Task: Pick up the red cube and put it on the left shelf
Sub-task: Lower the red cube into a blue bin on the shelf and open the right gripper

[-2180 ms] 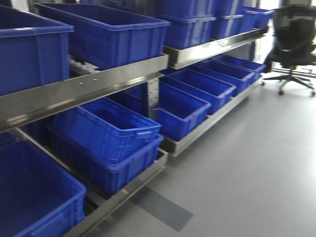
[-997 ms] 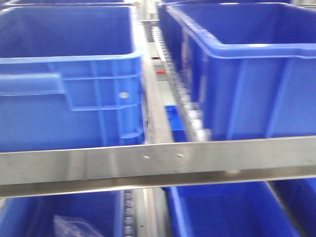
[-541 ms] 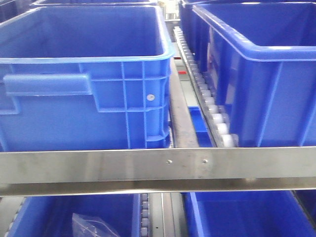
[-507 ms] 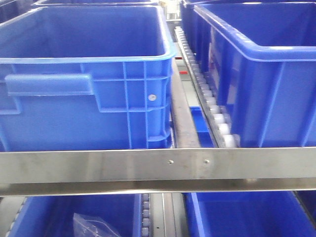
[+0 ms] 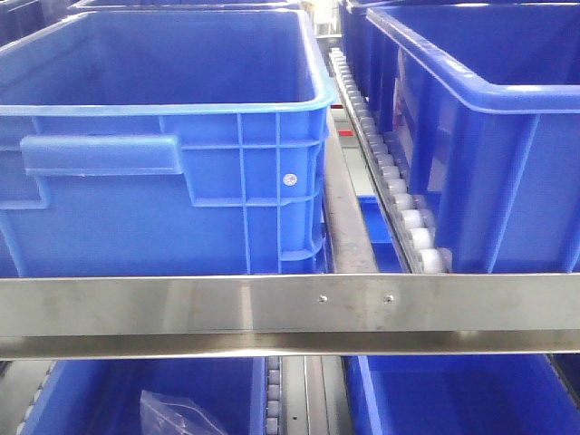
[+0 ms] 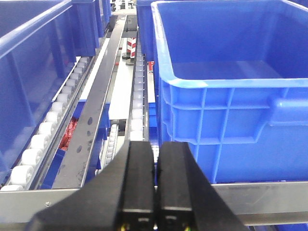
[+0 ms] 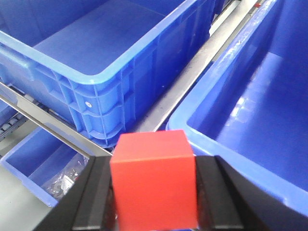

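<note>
Presently, the right jaws are clamped on the red cube (image 7: 154, 185), one black finger against each side face, the cube level and square; the left jaws are pressed together on nothing, low in front of the left shelf (image 6: 269, 197). We judge the step in hand to be the carry-in for placing; the cube is not yet on the shelf; it hangs near the front, above the gap between two bins.

Just beyond runs the front rail (image 5: 181, 304); beneath it a lower bin (image 5: 82, 399) holds a plastic bag (image 5: 177, 412); behind the rail stand the left-hand bin (image 5: 163, 190) and the right-hand bin (image 5: 507, 154), with a steel strip (image 5: 344, 217) and a white roller track (image 5: 399, 195) between them.

To do this well, we advise keeping the cube level, carrying it over a bin rim with margin, and loosening the grip only once it is low over a flat floor; the rollers and the narrow strip are, in our judgement, poor seats, since a cube there may tip or slide.

Edges to mind: the rail and the raised blue rims; open room is widest inside either upper bin, whose floors show bare; farther back, more bins crowd the shelf.
</note>
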